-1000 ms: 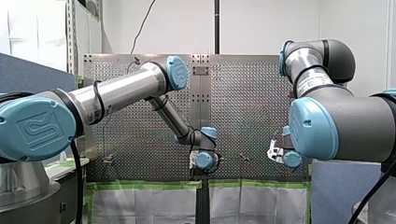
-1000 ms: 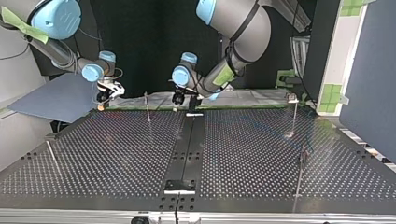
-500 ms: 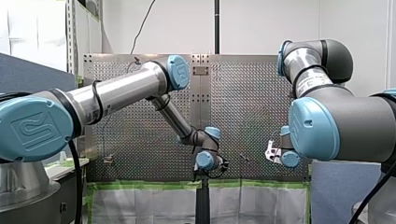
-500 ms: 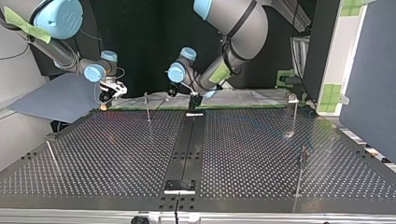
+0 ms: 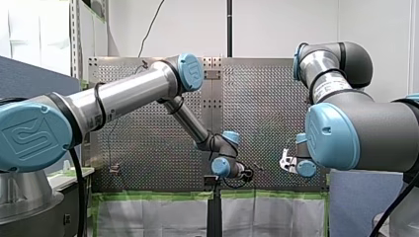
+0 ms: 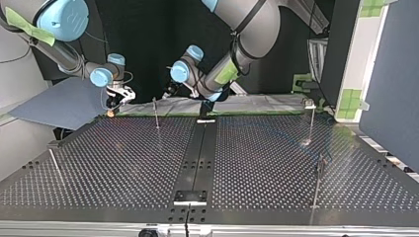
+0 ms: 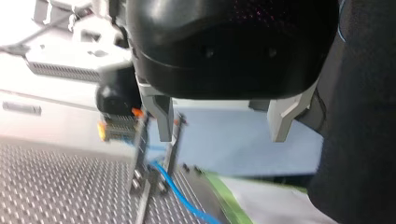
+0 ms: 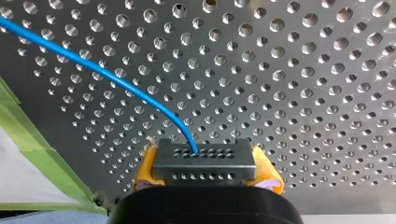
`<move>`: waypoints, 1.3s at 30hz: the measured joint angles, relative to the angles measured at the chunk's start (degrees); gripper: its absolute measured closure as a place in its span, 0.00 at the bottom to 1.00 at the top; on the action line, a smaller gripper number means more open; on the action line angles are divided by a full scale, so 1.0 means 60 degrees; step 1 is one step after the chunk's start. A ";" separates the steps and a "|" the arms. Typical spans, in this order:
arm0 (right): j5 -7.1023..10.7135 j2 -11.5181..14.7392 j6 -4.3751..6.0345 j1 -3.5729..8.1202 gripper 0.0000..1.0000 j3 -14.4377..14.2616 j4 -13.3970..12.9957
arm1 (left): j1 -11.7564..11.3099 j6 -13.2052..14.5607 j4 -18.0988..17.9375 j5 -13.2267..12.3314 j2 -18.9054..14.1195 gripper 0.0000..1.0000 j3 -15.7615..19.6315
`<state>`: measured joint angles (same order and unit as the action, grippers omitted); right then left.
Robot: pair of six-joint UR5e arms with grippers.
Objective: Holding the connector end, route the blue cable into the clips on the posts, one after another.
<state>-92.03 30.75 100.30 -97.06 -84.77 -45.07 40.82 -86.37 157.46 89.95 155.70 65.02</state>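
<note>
In the right wrist view my right gripper (image 8: 206, 167) is shut on a dark perforated connector (image 8: 201, 158), held between its yellow pads (image 8: 145, 165). The blue cable (image 8: 107, 74) leaves the connector and curves away over the perforated table (image 8: 299, 93). In the left wrist view my left gripper (image 7: 221, 137) stands open, with nothing between its metal fingers (image 7: 159, 116). Ahead of it are a clip post (image 7: 144, 179), the blue cable (image 7: 184, 198) running past it, and my right gripper (image 7: 116, 126). In the top view my left gripper (image 6: 168, 92) hangs near that thin post (image 6: 156, 112); my right gripper (image 6: 112, 104) is further left.
More thin posts stand on the table at the top view's right (image 6: 312, 118), near right (image 6: 318, 182) and near left (image 6: 54, 165). A dark centre strip (image 6: 197, 158) runs across the table. Green tape (image 5: 158, 196) lines the table's edge by the arms.
My left arm's wrist has swung toward the top view's left, bringing its gripper from the centre strip to beside the thin post. My right gripper has hardly moved.
</note>
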 joint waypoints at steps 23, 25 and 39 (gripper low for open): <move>0.0011 0.0006 0.0014 0.0004 1.00 -0.0002 0.0042 | 0.0842 -0.1322 -0.1271 0.0024 -0.0047 0.00 0.0000; 0.0013 0.0008 0.0015 0.0007 1.00 -0.0002 0.0048 | 0.0854 -0.1482 -0.1434 0.0182 -0.0045 0.00 0.0000; 0.0009 0.0005 0.0000 0.0011 1.00 -0.0003 0.0092 | 0.0905 -0.2200 -0.2051 0.1197 -0.0044 0.00 0.0000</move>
<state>-91.97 30.78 100.30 -96.99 -84.78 -44.52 46.25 -99.57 145.15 97.13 155.44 65.02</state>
